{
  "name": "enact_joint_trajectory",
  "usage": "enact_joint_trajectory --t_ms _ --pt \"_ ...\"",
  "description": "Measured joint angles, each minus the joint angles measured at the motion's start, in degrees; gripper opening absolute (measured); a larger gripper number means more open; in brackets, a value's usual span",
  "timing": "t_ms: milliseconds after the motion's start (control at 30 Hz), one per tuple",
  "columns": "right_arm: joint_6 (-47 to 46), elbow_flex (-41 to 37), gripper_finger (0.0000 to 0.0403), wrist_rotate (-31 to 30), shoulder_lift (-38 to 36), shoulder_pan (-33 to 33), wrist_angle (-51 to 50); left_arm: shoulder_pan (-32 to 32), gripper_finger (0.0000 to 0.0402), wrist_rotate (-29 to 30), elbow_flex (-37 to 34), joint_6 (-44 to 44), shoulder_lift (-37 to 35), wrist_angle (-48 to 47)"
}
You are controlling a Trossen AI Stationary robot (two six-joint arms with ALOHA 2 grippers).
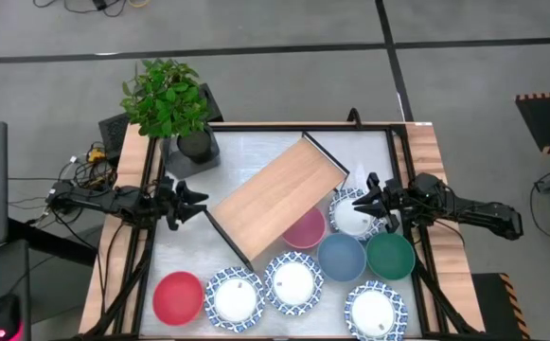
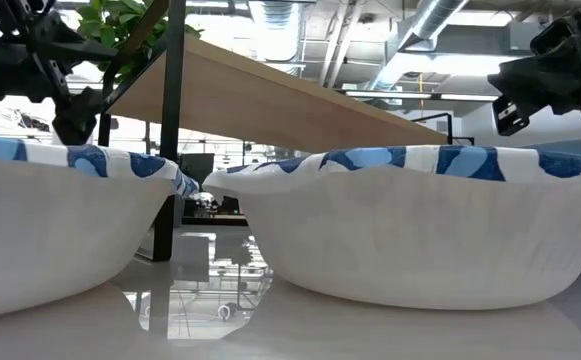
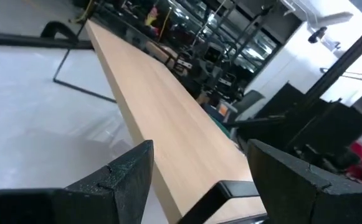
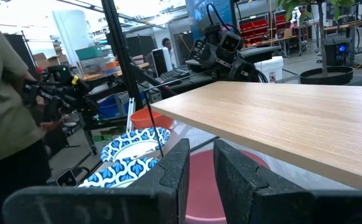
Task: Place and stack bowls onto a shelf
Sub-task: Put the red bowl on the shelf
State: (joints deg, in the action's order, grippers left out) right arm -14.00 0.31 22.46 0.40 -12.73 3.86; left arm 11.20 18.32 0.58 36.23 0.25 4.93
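While the shelf lies between them, left pincer gapes apart; right pincer, nearly together, hovers over a white bowl.

- Leafy green plant in a dark pot, at about eleven o'clock on the table.
- Tangle of cables just off the table's edge, at nine o'clock.
- Person in an olive top standing in the room beyond.
- Red storage bins farther back.
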Motion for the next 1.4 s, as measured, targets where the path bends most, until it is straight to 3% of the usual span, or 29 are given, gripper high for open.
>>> enact_joint_trajectory --t_ms 333,500,633,800,1067,1200,1400 --pt "0.0 0.0 0.0097 0.0 0.0 0.0 0.0 -0.1 0.0242 8.9 0.0 4.2 0.0 1.7" --pt "0.0 0.0 0.0097 0.0 0.0 0.0 0.0 0.0 0.0242 -0.7 2.9 8.5 0.9 2.7" --pt "0.0 0.0 0.0097 0.0 0.0 0.0 0.0 0.0 0.0242 -5.2 9.5 12.8 4.7 0.1" --pt "0.0 0.0 0.0097 0.0 0.0 0.0 0.0 0.0 0.0242 -9.0 23.8 12.3 16.3 -11.6" --pt "0.0 0.0 0.0097 0.0 0.0 0.0 0.0 2.5 0.0242 -21.2 48.4 12.5 41.9 -50.4" --pt "0.0 0.0 0.0097 0.0 0.0 0.0 0.0 6.3 0.0242 -23.9 52.5 10.8 52.0 -58.2" --pt "0.0 0.0 0.0097 0.0 0.0 0.0 0.0 14.0 0.0242 -30.1 52.8 10.0 62.0 -57.8"
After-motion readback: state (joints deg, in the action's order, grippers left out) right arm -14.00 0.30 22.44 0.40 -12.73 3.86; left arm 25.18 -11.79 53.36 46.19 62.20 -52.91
